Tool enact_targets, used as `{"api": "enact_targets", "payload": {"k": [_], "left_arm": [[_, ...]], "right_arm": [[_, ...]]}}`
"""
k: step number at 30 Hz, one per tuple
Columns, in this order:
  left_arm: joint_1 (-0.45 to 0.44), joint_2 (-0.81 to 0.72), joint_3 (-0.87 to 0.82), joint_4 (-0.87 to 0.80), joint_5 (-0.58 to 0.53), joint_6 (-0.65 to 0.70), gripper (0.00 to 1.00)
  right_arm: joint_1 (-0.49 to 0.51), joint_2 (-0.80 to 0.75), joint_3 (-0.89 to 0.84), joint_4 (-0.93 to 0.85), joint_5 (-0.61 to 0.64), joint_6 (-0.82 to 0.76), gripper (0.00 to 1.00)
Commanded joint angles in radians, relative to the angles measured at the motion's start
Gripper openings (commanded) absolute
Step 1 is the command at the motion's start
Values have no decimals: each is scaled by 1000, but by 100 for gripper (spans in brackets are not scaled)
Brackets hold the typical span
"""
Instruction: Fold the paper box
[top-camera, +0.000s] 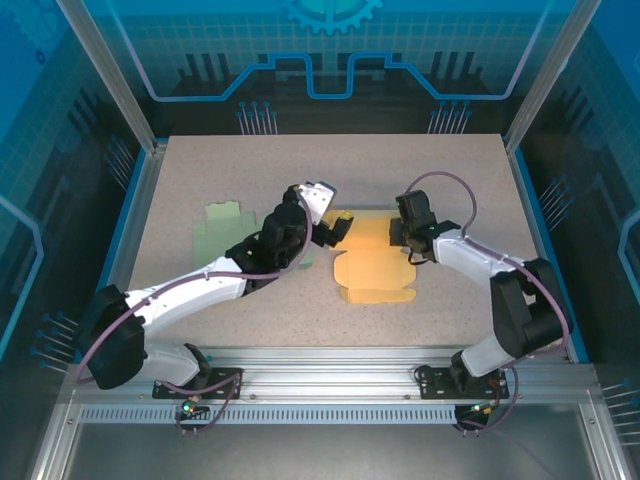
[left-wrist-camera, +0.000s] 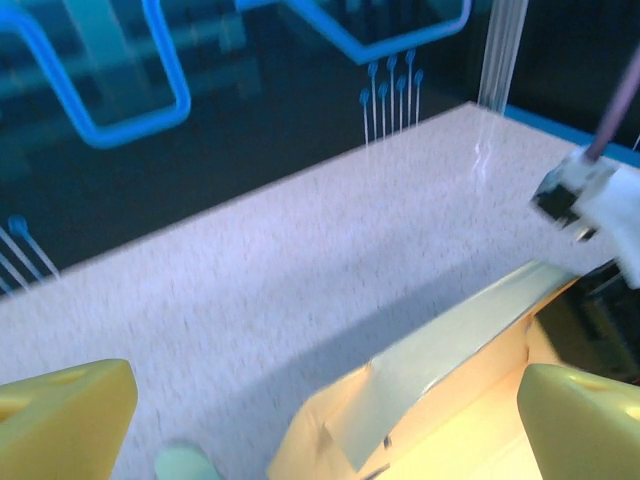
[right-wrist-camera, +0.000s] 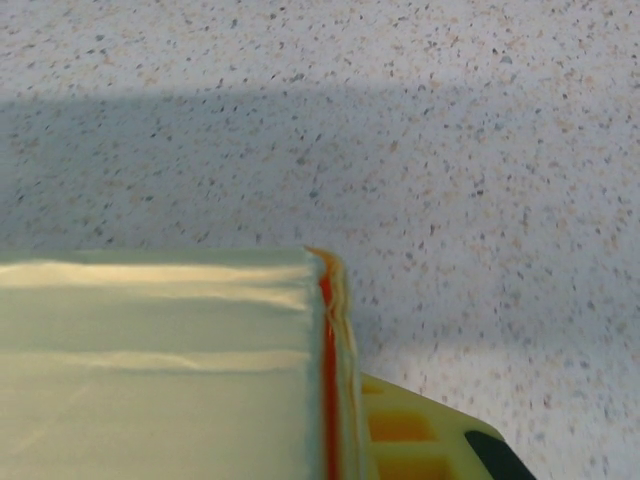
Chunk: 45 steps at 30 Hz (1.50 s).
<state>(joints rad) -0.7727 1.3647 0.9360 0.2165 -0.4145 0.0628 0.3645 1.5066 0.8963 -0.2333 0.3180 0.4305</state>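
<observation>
I have the paper box (top-camera: 375, 268) lying mid-table, both grippers at its far end.
My left wrist camera tells more than overhead: the left gripper (left-wrist-camera: 320, 430) is spread wide either side of a raised flap. The right gripper (top-camera: 400, 235) touches the box; it is nearly closed.

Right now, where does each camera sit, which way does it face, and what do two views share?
Top external: above, behind the bases, looking down on table, both arms, orange paper box.
Left wrist: facing across to the back wall; left fingers spread at bottom.
Right wrist: close over the box edge; one right finger.
All share the box.
</observation>
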Motion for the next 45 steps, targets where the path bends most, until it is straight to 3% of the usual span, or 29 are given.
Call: {"api": "enact_targets", "payload": {"k": [1,5,10,14,24,28,45], "left_arm": [[27,-36,12,-188,-40,-239,99],[63,-86,-67,-155,-23,-334,99],[98,-126,-159,-64,18,-381,99],[113,-114,-169,-61,45,-389,99],[148,-24,-202,131,232,-390,99],[148,43,-185,202,320,-372,99],[148,311,-1,247,293,-494,99]], "right_arm": [[16,-79,-40,-128,20,50,0],[16,-126,-46,-221,118,36,0],[16,-230,-146,-36,100,-101,0],[1,-268,-184,79,142,-121,0],[-107,-111,-97,166,-44,-184,0],[-129,-82,-73,180,-46,-185,0],[-159,-80,-75,175,-124,-209,0]]}}
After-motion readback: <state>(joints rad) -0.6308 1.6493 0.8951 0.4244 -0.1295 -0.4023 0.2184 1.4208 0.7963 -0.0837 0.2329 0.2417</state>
